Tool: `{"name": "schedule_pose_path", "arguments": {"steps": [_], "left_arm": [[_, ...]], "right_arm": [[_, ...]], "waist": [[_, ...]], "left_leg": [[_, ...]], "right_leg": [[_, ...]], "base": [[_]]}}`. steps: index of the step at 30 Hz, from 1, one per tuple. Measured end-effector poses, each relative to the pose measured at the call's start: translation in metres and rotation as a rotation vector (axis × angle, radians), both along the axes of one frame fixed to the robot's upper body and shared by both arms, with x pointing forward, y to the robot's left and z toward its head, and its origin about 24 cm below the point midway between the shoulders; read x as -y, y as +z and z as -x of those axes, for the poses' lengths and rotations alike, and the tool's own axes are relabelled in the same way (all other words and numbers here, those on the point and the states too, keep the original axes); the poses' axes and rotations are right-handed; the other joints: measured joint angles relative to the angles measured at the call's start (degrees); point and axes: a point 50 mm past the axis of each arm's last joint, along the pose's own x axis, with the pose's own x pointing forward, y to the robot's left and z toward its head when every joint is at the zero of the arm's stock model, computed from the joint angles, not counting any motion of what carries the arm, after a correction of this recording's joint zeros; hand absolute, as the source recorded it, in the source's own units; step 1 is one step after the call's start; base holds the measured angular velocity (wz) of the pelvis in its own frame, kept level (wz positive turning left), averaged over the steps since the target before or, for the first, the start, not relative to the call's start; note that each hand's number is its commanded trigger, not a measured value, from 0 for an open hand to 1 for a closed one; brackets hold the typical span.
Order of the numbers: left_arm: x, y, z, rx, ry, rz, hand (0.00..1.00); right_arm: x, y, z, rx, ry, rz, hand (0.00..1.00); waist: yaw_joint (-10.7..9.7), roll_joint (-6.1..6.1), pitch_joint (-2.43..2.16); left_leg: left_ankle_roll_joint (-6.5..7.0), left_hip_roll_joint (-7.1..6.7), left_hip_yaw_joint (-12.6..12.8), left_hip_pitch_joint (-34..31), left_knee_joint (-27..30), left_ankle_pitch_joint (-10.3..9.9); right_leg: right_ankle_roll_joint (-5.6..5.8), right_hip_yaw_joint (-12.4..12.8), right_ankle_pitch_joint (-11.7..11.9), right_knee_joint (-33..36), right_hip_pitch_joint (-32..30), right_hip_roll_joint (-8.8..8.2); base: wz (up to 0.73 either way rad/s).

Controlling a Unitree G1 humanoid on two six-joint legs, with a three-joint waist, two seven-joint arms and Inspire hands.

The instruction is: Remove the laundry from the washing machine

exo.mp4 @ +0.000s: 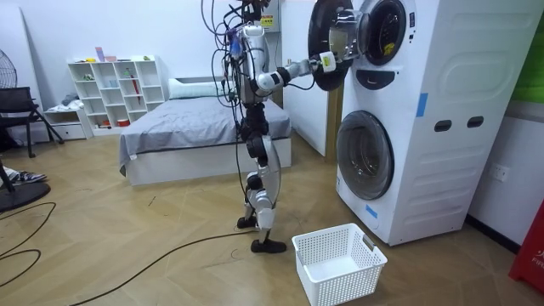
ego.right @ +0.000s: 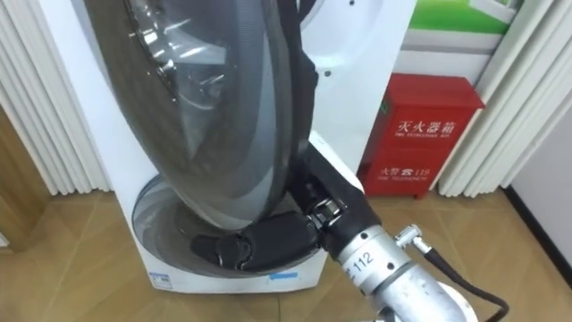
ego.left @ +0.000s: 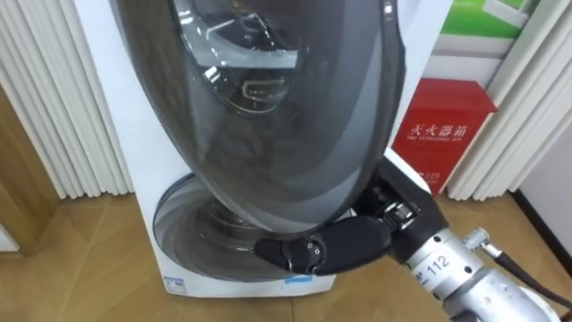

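Note:
The stacked white washing machine (exo.mp4: 442, 110) has its upper round door (ego.left: 268, 116) swung open, dark glass close before my eyes. My right hand (ego.left: 326, 247) comes in from the lower right and lies against that door's bottom rim; its fingers run in behind the rim. In the room view I stand upright before the machine with that hand (exo.mp4: 325, 61) stretched up to the open door (exo.mp4: 331, 38), and the dark upper drum opening (exo.mp4: 382, 30) is just beyond it. The lower round door (ego.left: 192, 233) is closed.
A white laundry basket (exo.mp4: 337, 262) stands on the wood floor by my feet, in front of the machine. A red cabinet (ego.left: 442, 134) sits right of the machine, with white curtains (ego.left: 54, 107) on both sides. A bed (exo.mp4: 195, 127) is behind me.

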Motion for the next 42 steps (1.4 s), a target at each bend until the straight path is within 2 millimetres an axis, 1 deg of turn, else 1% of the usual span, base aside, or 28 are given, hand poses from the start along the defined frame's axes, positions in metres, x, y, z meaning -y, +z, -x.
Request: {"name": "schedule_pose_path", "arguments": {"steps": [5, 8, 10, 11, 12, 13, 14, 15, 16, 17, 18, 19, 21, 22, 23, 25, 27, 29, 35, 38, 42], "left_arm": [[-0.002, 0.001, 0.000, -0.002, -0.004, 0.002, 0.00], [-0.003, 0.001, 0.002, -0.006, -0.002, 0.001, 0.00], [-0.004, 0.002, 0.000, 0.005, -0.006, -0.003, 0.00], [-0.005, 0.002, -0.002, 0.011, -0.008, -0.006, 0.00], [-0.007, 0.003, -0.004, 0.015, -0.010, -0.010, 0.00], [-0.007, 0.003, -0.005, 0.017, -0.011, -0.011, 0.00], [-0.008, 0.003, -0.005, 0.017, -0.011, -0.012, 0.00], [-0.008, 0.003, -0.006, 0.019, -0.011, -0.012, 0.00], [-0.008, 0.003, -0.007, 0.020, -0.010, -0.014, 0.00], [-0.009, 0.004, -0.006, 0.019, -0.007, -0.015, 0.00], [-0.009, 0.003, -0.005, 0.012, -0.006, -0.015, 0.00], [-0.009, 0.003, -0.005, 0.010, -0.005, -0.015, 0.00], [-0.008, 0.003, -0.002, -0.008, 0.001, -0.013, 0.00], [-0.009, 0.003, -0.001, -0.012, 0.003, -0.013, 0.00], [-0.009, 0.003, -0.001, -0.014, 0.004, -0.013, 0.00], [-0.008, 0.003, -0.001, -0.014, 0.004, -0.012, 0.00], [-0.008, 0.003, -0.003, -0.006, 0.005, -0.012, 0.00], [-0.009, 0.003, -0.004, -0.001, 0.009, -0.013, 0.00], [-0.009, 0.003, -0.008, 0.017, 0.027, -0.013, 0.00], [-0.009, 0.004, -0.011, 0.025, 0.028, -0.013, 0.00], [-0.009, 0.004, -0.011, 0.025, 0.027, -0.013, 0.00]], "right_arm": [[-0.005, 0.001, -0.001, 0.008, 0.032, 0.037, 0.00], [-0.014, 0.002, 0.000, 0.027, 0.087, 0.074, 0.00], [-0.021, 0.005, 0.000, 0.051, 0.129, 0.109, 0.00], [-0.027, 0.009, -0.001, 0.067, 0.167, 0.130, 0.00], [-0.034, 0.013, -0.002, 0.080, 0.213, 0.146, 0.00], [-0.037, 0.015, -0.001, 0.091, 0.236, 0.151, 0.00], [-0.047, 0.022, -0.001, 0.123, 0.295, 0.153, 0.00], [-0.057, 0.033, 0.000, 0.173, 0.352, 0.142, 0.00], [-0.062, 0.039, 0.002, 0.200, 0.377, 0.132, 0.00], [-0.069, 0.050, 0.005, 0.259, 0.426, 0.108, 0.00], [-0.076, 0.057, 0.010, 0.300, 0.475, 0.081, 0.00], [-0.079, 0.059, 0.012, 0.311, 0.500, 0.061, 0.00], [-0.089, 0.059, 0.020, 0.295, 0.596, 0.003, 0.00], [-0.090, 0.059, 0.021, 0.286, 0.615, -0.004, 0.00], [-0.092, 0.058, 0.023, 0.273, 0.640, -0.015, 0.00], [-0.094, 0.056, 0.025, 0.259, 0.665, -0.031, 0.00], [-0.095, 0.056, 0.025, 0.255, 0.677, -0.043, 0.00], [-0.095, 0.056, 0.026, 0.262, 0.677, -0.046, 0.00], [-0.094, 0.056, 0.025, 0.266, 0.674, -0.044, 0.00], [-0.094, 0.055, 0.025, 0.261, 0.672, -0.042, 0.00], [-0.095, 0.050, 0.020, 0.237, 0.662, -0.033, 0.00]], "waist": [[0.9, -0.20, -0.08], [1.1, -0.49, -0.02], [1.2, -0.83, 0.00], [1.3, -1.21, 0.01], [1.8, -1.62, -0.12], [2.4, -1.79, -0.23], [3.2, -2.04, -0.42], [4.0, -2.12, -0.48], [4.2, -2.24, -0.56], [4.7, -2.32, -0.61], [5.3, -2.31, -0.60], [5.7, -2.32, -0.59], [7.6, -2.10, -0.42], [8.0, -2.06, -0.39], [8.8, -1.96, -0.32], [9.4, -1.73, -0.08], [10.0, -1.41, 0.46], [10.0, -1.23, 0.67], [10.1, -1.27, 0.73], [10.1, -1.29, 0.73], [10.0, -1.30, 0.74]], "left_leg": [[-0.41, 0.16, -0.1, 0.2, 0.0, 0.5], [-0.65, 0.30, -0.3, 0.2, -0.1, 0.9], [-0.86, 0.36, -0.8, -0.1, 0.0, 1.1], [-1.01, 0.40, -1.2, -0.2, 0.0, 1.4], [-1.18, 0.47, -1.6, -0.4, 0.0, 1.6], [-1.25, 0.55, -1.6, -0.4, 0.0, 1.6], [-1.36, 0.66, -1.9, -0.7, 0.1, 1.7], [-1.44, 0.70, -2.4, -0.7, 0.1, 1.7], [-1.45, 0.71, -2.9, -0.8, 0.1, 1.7], [-1.46, 0.68, -3.9, -0.6, 0.1, 1.7], [-1.45, 0.60, -4.6, -0.4, 0.2, 1.7], [-1.44, 0.56, -4.8, -0.3, 0.2, 1.7], [-1.08, 0.27, -5.2, 0.4, -0.3, 1.6], [-1.02, 0.17, -5.4, 0.4, -0.4, 1.5], [-0.90, -0.04, -5.6, 0.4, -0.6, 1.5], [-0.68, -0.29, -5.9, 0.4, -0.9, 1.3], [-0.51, -0.43, -6.0, 0.3, -1.0, 1.2], [-0.34, -0.43, -6.1, 0.2, -1.1, 1.1], [-0.17, -0.49, -6.0, 0.2, -1.9, 1.0], [-0.17, -0.52, -5.1, 0.1, -1.9, 1.0], [-0.17, -0.52, -4.9, 0.2, -1.9, 1.0]], "right_leg": [[-0.20, -0.1, 0.0, 0.0, 0.1, 0.13], [-0.18, -0.4, 0.0, 0.1, 0.1, 0.17], [-0.20, -0.8, 0.0, 0.0, 0.1, 0.16], [-0.31, -1.2, -0.1, 0.0, 0.1, 0.10], [-0.46, -1.3, -0.1, 0.0, 0.1, 0.11], [-0.56, -1.4, 0.0, -0.1, 0.1, 0.16], [-0.69, -1.8, 0.0, -0.2, 0.1, 0.17], [-0.76, -2.4, 0.0, -0.4, 0.4, 0.15], [-0.77, -2.8, 0.0, -0.6, 0.7, 0.10], [-0.77, -3.9, 0.0, -1.5, 1.7, -0.03], [-0.67, -4.6, 0.0, -2.2, 2.8, -0.16], [-0.45, -4.7, -0.2, -2.4, 3.2, -0.18], [-0.34, -5.2, -0.4, -2.3, 4.2, -0.55], [-0.25, -5.4, -0.5, -2.2, 4.3, -0.67], [-0.20, -5.7, -0.6, -2.1, 4.4, -0.87], [-0.04, -5.9, -0.6, -2.0, 4.5, -1.10], [0.20, -6.1, -0.7, -2.1, 4.5, -1.23], [0.44, -6.2, -0.9, -2.1, 4.4, -1.26], [0.85, -7.3, -1.3, -2.7, 4.3, -1.52], [1.06, -7.3, -1.5, -3.2, 4.5, -1.56], [1.16, -7.2, -1.6, -3.2, 4.5, -1.58]], "base": [[0.00], [0.02], [0.12], [0.18], [0.16], [0.15], [0.18], [0.24], [0.38], [0.50], [0.53], [0.47], [0.29], [0.16], [0.14], [0.09], [0.04], [0.04], [0.03], [0.01], [-0.01]]}}
